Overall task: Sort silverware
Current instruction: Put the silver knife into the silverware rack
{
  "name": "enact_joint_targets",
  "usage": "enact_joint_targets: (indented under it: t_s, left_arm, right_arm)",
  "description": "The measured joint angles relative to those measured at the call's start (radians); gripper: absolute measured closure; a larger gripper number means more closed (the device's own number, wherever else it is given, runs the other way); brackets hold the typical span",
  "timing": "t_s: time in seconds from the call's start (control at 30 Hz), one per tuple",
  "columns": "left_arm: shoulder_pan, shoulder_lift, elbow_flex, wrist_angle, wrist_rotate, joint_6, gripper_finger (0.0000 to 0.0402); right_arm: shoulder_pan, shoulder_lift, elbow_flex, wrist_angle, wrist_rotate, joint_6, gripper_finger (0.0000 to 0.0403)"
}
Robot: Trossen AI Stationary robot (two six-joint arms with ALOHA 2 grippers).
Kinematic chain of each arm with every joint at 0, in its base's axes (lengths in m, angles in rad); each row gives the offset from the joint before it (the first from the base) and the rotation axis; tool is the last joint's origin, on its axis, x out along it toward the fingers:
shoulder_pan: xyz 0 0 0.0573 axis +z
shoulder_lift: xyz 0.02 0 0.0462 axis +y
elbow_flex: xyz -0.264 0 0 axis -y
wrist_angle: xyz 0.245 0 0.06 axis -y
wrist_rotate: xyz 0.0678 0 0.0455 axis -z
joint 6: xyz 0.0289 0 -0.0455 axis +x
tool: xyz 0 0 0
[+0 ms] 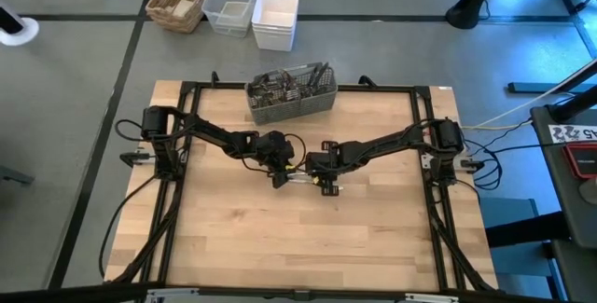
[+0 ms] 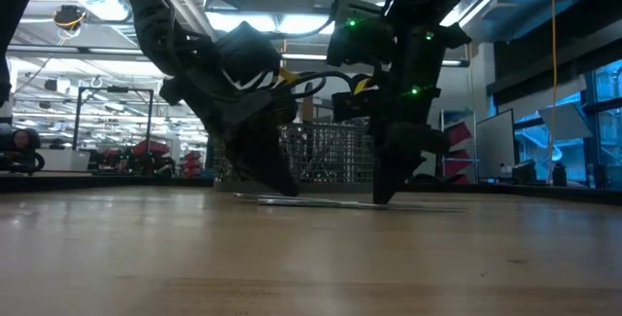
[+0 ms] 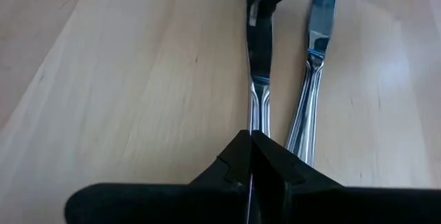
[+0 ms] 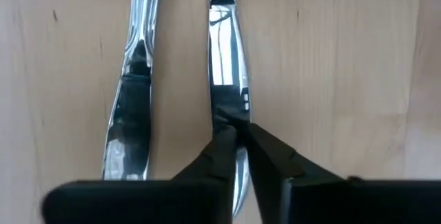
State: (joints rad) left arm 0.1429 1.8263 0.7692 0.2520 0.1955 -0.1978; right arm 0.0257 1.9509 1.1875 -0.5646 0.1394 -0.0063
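Bench (image 1: 280, 238) of pale wood fills the middle of the high view, framed by a dark rail, with both dark arms reaching in from its two sides and meeting near the centre. At the far edge of the bench stands a grey mesh caddy (image 1: 290, 93) crowded with silverware (image 1: 300, 79), handles and tips sticking up out of its compartments. On the floor beyond the bench sit a woven basket (image 1: 178, 1), a clear plastic bin (image 1: 230, 3) and a white bin (image 1: 275, 18), side by side. Left hand (image 1: 279, 178) is down at the bench top just left of centre, its fingers pressed together on the handle end of a table knife (image 3: 260, 65) that lies flat on the wood. Right hand (image 1: 326, 184) is down just beside it, facing the other way, with its fingers (image 4: 222, 148) drawn narrow about the blade end of that same knife, tips touching the metal on either side. A second knife (image 3: 311, 79) lies flat on the bench close alongside the first, nearly parallel to it and apart from both hands. In the low view the two hands stand tip-down on the bench with the thin bright line of the knives between them and the caddy behind.
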Motion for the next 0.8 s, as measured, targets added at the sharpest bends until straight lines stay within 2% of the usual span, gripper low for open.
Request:
enact_joint_targets:
  t_s: [0.23, 0.37, 0.53, 0.8]
  left_arm:
    - [0.0, -0.001, 0.0, -0.011, -0.002, 0.01, 0.0396]
    - [0.001, -0.001, 0.0, -0.012, -0.008, 0.021, 0.0396]
    - [0.001, -0.001, 0.0, -0.008, -0.011, 0.017, 0.0396]
    - [0.0, 0.004, -0.003, 0.054, -0.014, 0.014, 0.0396]
  right_arm:
    - [-0.001, 0.004, 0.045, -0.031, 0.0, -0.003, 0.0283]
    - [-0.001, 0.004, 0.048, -0.026, 0.001, -0.003, 0.0254]
    - [-0.001, 0.001, 0.031, -0.009, -0.03, -0.003, 0.0242]
    - [-0.001, 0.001, 0.03, -0.009, -0.053, 0.001, 0.025]
